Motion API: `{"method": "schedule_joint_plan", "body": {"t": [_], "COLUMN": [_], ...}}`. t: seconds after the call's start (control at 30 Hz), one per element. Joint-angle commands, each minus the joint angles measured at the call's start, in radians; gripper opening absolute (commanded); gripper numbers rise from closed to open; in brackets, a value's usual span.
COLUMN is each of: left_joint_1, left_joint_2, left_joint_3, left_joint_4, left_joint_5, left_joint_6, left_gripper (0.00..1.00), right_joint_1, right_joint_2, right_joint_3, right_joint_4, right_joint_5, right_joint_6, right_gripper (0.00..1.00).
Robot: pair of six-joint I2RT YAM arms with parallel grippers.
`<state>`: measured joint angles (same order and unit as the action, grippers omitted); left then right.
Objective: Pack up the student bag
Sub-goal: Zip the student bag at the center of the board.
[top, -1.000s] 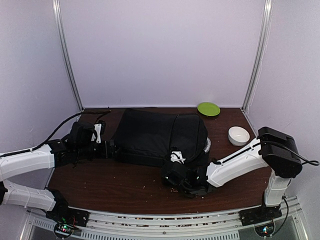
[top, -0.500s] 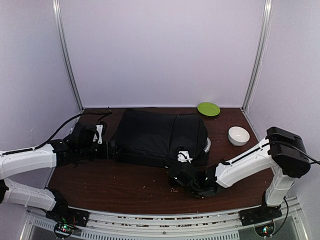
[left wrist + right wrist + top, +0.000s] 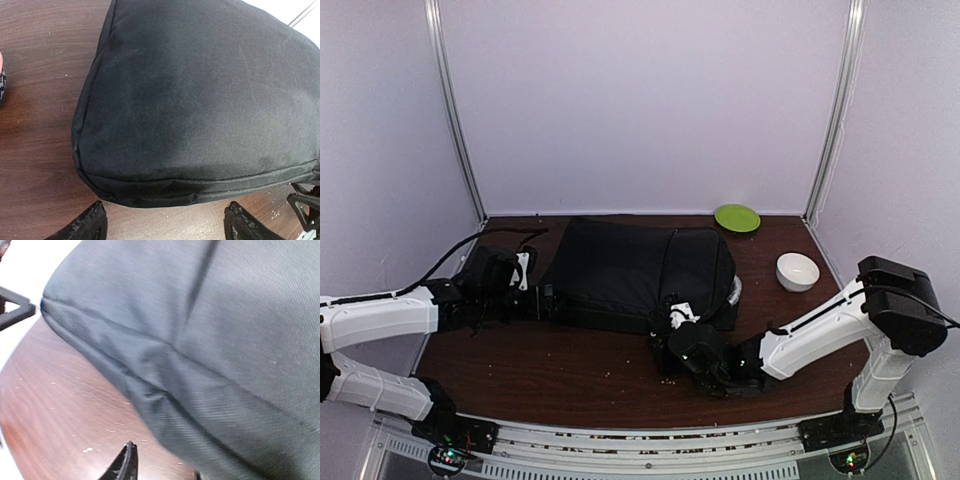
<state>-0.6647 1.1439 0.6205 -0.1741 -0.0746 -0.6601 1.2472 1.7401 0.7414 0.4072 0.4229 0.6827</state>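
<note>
1. In the top camera we see the student bag (image 3: 630,270) lying flat on the brown table (image 3: 570,370), in the middle and toward the far side. The left pincer (image 3: 548,298) is low at the left end of the bag. The right pincer (image 3: 665,338) is at the near edge of the bag, toward its right part. From this view we cannot tell how the fingers of either pincer stand. A green plate (image 3: 737,217) is at the far right corner. A white bowl (image 3: 797,271) stands nearer than the plate, to the right of the bag and apart from it. Small pale crumbs (image 3: 665,380) are scattered on the table near the right pincer.

2. In the left wrist camera the black fabric of the bag fills most of the view, with a rounded corner and a seam along its lower edge. The two fingertips (image 3: 92,225) of the left pincer are spread wide and pinch nothing. The edge of the bag is just beyond them.

3. In the right wrist camera the bag is very close, its seamed edge running diagonally over the table. We see clearly only one dark fingertip (image 3: 126,464), just beside the lower edge of the bag. The other is almost hidden, so we cannot tell if this pincer is spread or pressed together.
</note>
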Motion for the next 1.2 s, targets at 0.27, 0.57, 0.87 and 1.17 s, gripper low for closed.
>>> {"method": "schedule_joint_plan", "body": {"t": [0.27,0.57,0.87,1.17], "left_joint_1": [-0.004,-0.004,-0.004,-0.004], "left_joint_2": [-0.021,-0.003,0.021,0.034], "left_joint_3": [-0.003,-0.002,0.005,0.011], "left_joint_4": [0.048,0.061,0.071,0.071], "left_joint_5": [-0.006,0.0,0.007,0.01], "left_joint_6": [0.014,0.019,0.019,0.023], "left_gripper": [0.82,0.83,0.82,0.83], "right_joint_1": [0.009,-0.005,-0.02,-0.03], "right_joint_2": [0.042,0.085,0.114,0.133], "right_joint_3": [0.0,0.035,0.048,0.055], "right_joint_4": [0.106,0.091,0.089,0.1], "right_joint_5": [0.04,0.082,0.078,0.075], "right_joint_6": [-0.038,-0.024,-0.005,0.008], "right_gripper": [0.38,0.25,0.21,0.16]}}
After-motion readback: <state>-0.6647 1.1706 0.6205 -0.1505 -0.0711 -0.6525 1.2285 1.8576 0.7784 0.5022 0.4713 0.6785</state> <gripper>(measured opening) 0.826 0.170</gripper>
